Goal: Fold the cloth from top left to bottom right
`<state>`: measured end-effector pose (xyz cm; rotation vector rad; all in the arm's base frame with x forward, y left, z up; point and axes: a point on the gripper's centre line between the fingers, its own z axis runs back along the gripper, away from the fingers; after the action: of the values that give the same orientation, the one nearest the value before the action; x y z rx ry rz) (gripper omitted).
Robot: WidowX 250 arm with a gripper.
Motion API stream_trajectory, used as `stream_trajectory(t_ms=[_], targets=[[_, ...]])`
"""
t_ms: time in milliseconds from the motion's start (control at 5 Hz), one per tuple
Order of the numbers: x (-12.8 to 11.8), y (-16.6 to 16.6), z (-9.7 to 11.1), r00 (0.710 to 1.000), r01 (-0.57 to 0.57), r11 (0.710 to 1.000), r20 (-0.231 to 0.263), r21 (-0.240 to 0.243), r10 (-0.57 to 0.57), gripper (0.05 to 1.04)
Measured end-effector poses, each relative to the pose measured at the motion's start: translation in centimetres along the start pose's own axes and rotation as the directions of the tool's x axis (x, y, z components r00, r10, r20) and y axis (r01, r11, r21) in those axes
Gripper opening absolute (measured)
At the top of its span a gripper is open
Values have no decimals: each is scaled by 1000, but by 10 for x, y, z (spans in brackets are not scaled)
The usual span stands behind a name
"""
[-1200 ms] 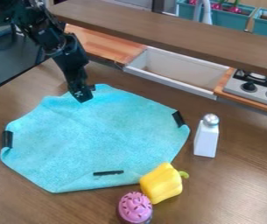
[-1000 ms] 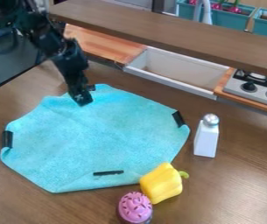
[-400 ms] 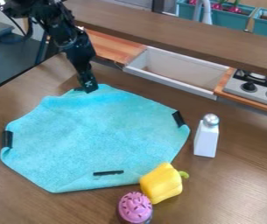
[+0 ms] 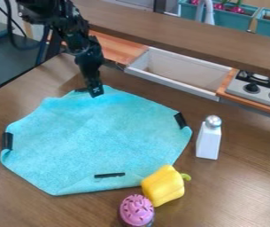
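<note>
"Farther right in the frame than a moment ago, that black two-finger gripper [image 4: 95, 92], and the black robot arm [image 4: 75, 33] shifts along with it. What's it got?"

"Can't tell how far open it is, but it hasn't hold of anything. Its tip is over the cloth's upper edge, left of centre in the frame."

"And the cloth?"

"The light-blue fabric cloth [image 4: 95, 137] lies spread on the brown wood-grain table [image 4: 243, 177], left and centre, unfolded. There's a black strip [image 4: 7, 141] at its left edge, another black strip [image 4: 180, 120] at its right, and a third black strip [image 4: 109, 175] near the bottom."

"Around it?"

"A yellow toy bell pepper [image 4: 163, 185] at its lower right edge, a pink-topped toy cupcake [image 4: 137, 210] just beside that at the bottom. Right of the cloth, a white bottle with a silver ball top [image 4: 208, 141] stands upright."

"Farther off?"

"The white rectangular basin [image 4: 172, 91] at upper centre, and a grey toy stove [image 4: 258, 88] at the right edge."
</note>
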<state>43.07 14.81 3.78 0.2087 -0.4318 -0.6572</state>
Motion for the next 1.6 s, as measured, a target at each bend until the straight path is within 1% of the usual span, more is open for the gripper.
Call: stream_trajectory(t_ms=[400,600,800,1000,1400,1600], targets=[[5,19,-13,1000,-19,998,-20,55,20,999],[9,31,-15,999,-36,996,-25,77,38,999],[6,34,-27,998,-43,997,-53,69,46,999],[3,38,-33,997,-35,996,-72,78,41,999],[-8,35,-50,991,-19,997,-132,69,28,999],[-9,40,-56,984,-27,998,-172,63,37,957]])
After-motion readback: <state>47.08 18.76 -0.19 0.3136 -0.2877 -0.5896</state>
